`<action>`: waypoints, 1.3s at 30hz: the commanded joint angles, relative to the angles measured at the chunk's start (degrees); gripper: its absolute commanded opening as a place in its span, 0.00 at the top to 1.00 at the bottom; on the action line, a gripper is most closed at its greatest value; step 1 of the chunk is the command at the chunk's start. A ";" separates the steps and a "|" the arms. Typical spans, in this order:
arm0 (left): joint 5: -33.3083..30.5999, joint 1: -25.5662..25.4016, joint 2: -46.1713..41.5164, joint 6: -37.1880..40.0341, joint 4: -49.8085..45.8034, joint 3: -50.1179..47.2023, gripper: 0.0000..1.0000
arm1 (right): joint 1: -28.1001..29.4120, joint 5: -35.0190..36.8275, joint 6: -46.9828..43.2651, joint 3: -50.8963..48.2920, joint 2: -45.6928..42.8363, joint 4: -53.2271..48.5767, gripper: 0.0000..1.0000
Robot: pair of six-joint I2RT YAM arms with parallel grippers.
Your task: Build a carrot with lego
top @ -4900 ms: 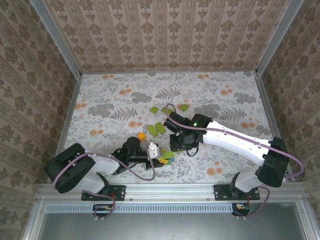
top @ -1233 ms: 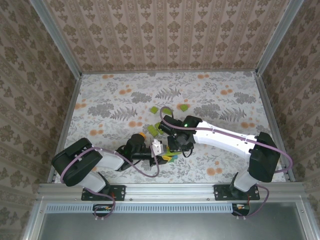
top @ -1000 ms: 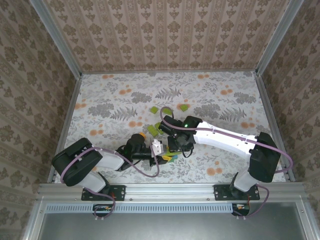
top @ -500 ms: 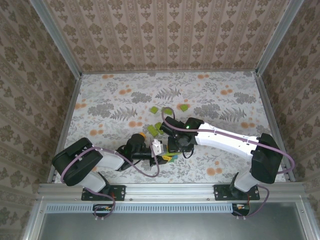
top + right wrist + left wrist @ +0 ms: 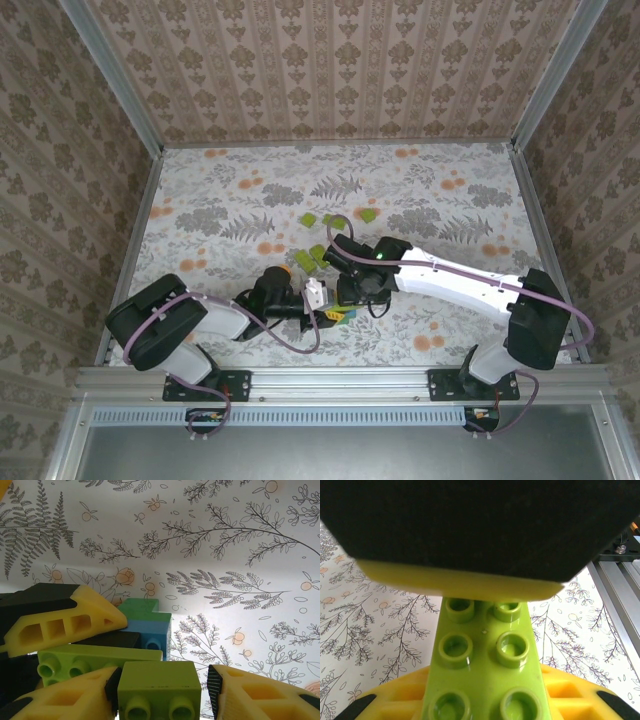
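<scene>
The carrot [image 5: 336, 314] is a small cluster near the table's front, made of a lime-green studded plate [image 5: 482, 670], a blue brick [image 5: 150, 632] and a dark green brick [image 5: 142, 607]. My left gripper [image 5: 485, 702] is shut on the lime plate, with yellow fingers [image 5: 570, 697] on both sides. A lime-green brick [image 5: 159, 680] sits on the plate's far end. My right gripper [image 5: 163, 685] is open around this brick. Its left pad is against the brick and its right pad stands off with a small gap. From above, the right gripper [image 5: 352, 292] is directly over the cluster.
Several loose lime-green lego bricks lie behind the grippers [image 5: 310, 220] [image 5: 368, 214] [image 5: 318, 256]. The floral table [image 5: 450, 200] has metal rails at its sides. A dark shape [image 5: 470, 520] covers the top of the left wrist view.
The right gripper's jaws have widened and its right pad has come off the lime brick. Its arm shifted slightly. The left gripper and the carrot moved slightly to the right.
</scene>
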 commanded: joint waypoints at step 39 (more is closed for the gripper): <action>-5.11 -0.45 3.00 2.26 -8.49 0.91 0.77 | -1.15 -8.62 -2.45 -4.45 -6.97 1.21 0.44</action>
